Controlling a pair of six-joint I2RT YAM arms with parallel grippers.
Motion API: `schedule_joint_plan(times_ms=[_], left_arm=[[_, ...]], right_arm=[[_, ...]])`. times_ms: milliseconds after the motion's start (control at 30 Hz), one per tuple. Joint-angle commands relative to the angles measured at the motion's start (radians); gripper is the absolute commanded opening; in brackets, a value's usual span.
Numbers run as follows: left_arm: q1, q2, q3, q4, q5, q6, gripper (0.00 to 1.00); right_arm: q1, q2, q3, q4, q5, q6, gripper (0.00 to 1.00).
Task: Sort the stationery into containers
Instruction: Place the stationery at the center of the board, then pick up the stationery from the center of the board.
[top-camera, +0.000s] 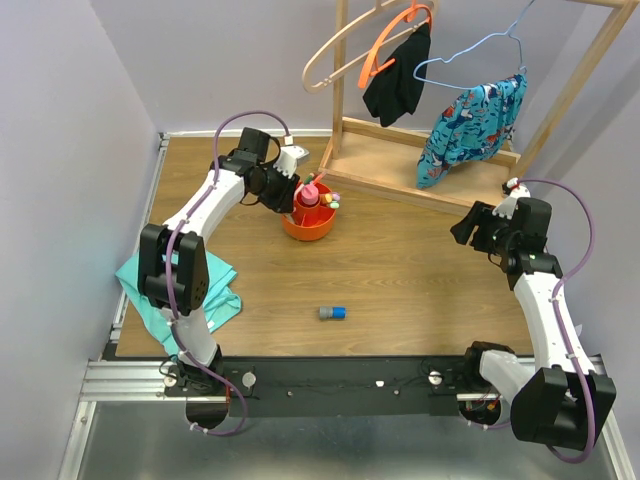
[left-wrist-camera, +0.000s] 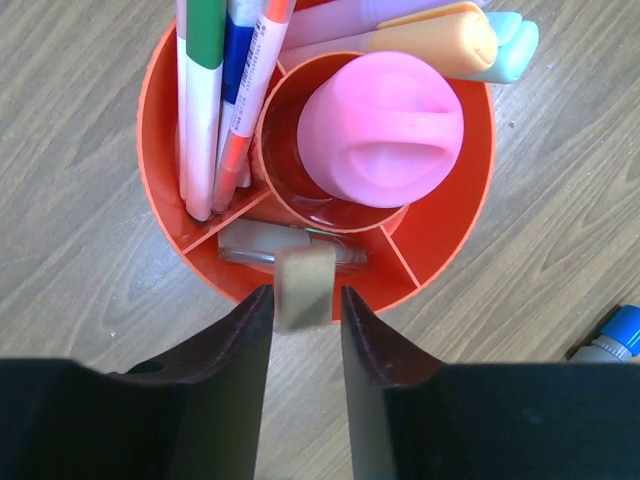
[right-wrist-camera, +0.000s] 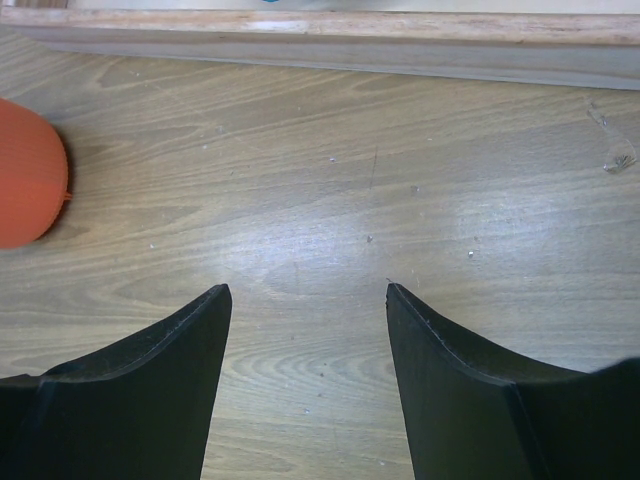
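The round orange organiser (top-camera: 306, 228) stands at the back middle of the table. In the left wrist view its ring (left-wrist-camera: 152, 120) holds several white markers (left-wrist-camera: 205, 100) and pastel highlighters (left-wrist-camera: 440, 35), and a pink-capped tube (left-wrist-camera: 382, 130) fills the central cup. A clear piece (left-wrist-camera: 255, 243) lies in the near compartment. My left gripper (left-wrist-camera: 306, 288), also in the top view (top-camera: 290, 195), is opening around a tan cube (left-wrist-camera: 305, 290) just above the organiser's near rim. A small blue-grey piece (top-camera: 332, 313) lies alone on the table, also in the left wrist view (left-wrist-camera: 612, 338). My right gripper (right-wrist-camera: 308, 290) is open and empty over bare wood at the right (top-camera: 470, 225).
A teal folded cloth (top-camera: 150, 290) lies at the table's left edge. The wooden clothes rack base (top-camera: 400, 165) runs along the back right, with hangers and garments above it; its edge shows in the right wrist view (right-wrist-camera: 350, 45). The organiser's side shows at that view's left (right-wrist-camera: 25, 170).
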Motion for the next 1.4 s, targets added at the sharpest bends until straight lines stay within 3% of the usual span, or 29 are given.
schedule_joint_plan(times_ms=[0,233,367,433,500,600,633,700,833,1000,1133,1233,1367], left_arm=[[-0.001,0.004,-0.005,0.035,0.012,-0.030,0.44],[-0.001,-0.006,0.007,0.035,0.005,-0.050,0.49],[0.008,-0.155,-0.011,0.029,-0.035,-0.021,0.54],[0.005,-0.222,-0.051,0.029,-0.003,0.051,0.55],[-0.010,-0.297,-0.077,-0.001,0.140,0.106,0.58],[-0.096,-0.342,-0.085,-0.128,0.189,0.307,0.65],[-0.180,-0.344,-0.091,-0.168,0.175,0.399,0.66],[-0.245,-0.335,-0.106,-0.233,0.169,0.444,0.71],[-0.354,-0.292,-0.142,-0.247,0.135,0.440,0.72],[-0.526,-0.220,-0.156,-0.230,-0.063,0.437,0.72],[-0.587,-0.158,-0.184,-0.227,-0.106,0.394,0.77],[-0.612,-0.169,-0.279,-0.141,-0.123,0.368,0.77],[-0.633,-0.135,-0.290,-0.120,-0.150,0.320,0.77]], right_arm=[[-0.011,-0.006,-0.013,0.011,0.014,-0.008,0.72],[-0.011,-0.006,-0.009,0.008,0.013,-0.006,0.72],[-0.011,-0.016,-0.004,-0.012,0.017,-0.023,0.73],[-0.011,-0.023,-0.010,-0.010,0.022,-0.023,0.73],[-0.011,-0.025,-0.015,-0.001,-0.001,-0.028,0.73],[-0.011,-0.026,-0.022,0.013,-0.018,-0.020,0.74],[-0.011,-0.023,-0.024,0.016,-0.021,-0.022,0.75],[-0.011,-0.025,-0.025,0.021,-0.030,-0.017,0.75],[-0.011,-0.032,-0.019,0.010,-0.039,-0.013,0.76],[-0.011,-0.060,-0.025,-0.015,-0.041,-0.022,0.77],[-0.011,-0.069,-0.019,-0.013,-0.053,-0.042,0.77],[-0.011,-0.068,-0.010,-0.015,-0.032,-0.043,0.78],[-0.011,-0.065,0.001,-0.024,-0.046,-0.059,0.78]])
